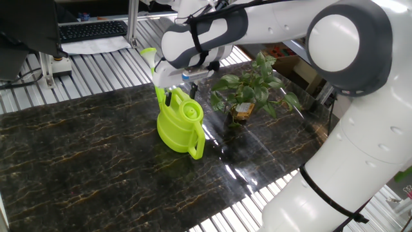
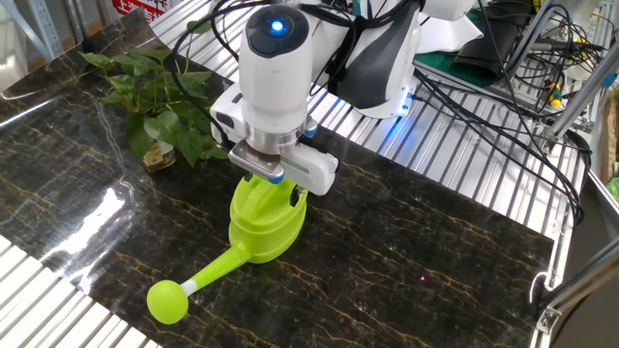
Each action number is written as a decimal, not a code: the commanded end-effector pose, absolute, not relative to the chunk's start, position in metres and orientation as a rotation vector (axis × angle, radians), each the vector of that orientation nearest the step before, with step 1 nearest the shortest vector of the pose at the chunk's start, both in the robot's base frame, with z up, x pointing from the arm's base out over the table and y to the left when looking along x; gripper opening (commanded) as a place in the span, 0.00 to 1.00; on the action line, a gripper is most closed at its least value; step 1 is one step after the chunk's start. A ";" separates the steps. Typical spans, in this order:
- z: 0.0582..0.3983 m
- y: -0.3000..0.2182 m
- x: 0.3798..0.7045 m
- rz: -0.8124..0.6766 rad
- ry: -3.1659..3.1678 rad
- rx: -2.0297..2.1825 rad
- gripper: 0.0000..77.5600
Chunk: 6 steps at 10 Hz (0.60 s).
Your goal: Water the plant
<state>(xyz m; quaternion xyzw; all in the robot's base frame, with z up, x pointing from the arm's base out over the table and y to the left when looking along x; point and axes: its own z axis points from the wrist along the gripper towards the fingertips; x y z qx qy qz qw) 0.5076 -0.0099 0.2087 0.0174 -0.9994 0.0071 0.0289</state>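
The plant (image 1: 250,87) has broad green leaves and stands in a small brownish pot (image 1: 243,112) on the dark marble table (image 1: 77,154); it also shows in the other fixed view (image 2: 155,101). A lime-green watering can (image 1: 177,125) stands upright to its left, also seen in the other fixed view (image 2: 261,227), its long spout ending in a round head (image 2: 167,301). My gripper (image 1: 181,95) hangs right over the can's top (image 2: 276,186). Its fingers are apart and reach down on either side of the can's upper handle. It holds nothing.
A keyboard (image 1: 93,29) and papers lie beyond the table on the slatted metal bench. Cables (image 2: 513,58) hang at the far side by the arm's base. A cardboard box (image 1: 286,64) stands behind the plant. The table's front edge (image 1: 232,206) is near.
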 end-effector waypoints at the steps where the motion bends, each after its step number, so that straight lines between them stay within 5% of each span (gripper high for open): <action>1: 0.204 -0.011 0.506 0.014 -3.087 0.053 1.00; 6: 0.198 -0.021 0.502 -0.003 -3.085 0.064 1.00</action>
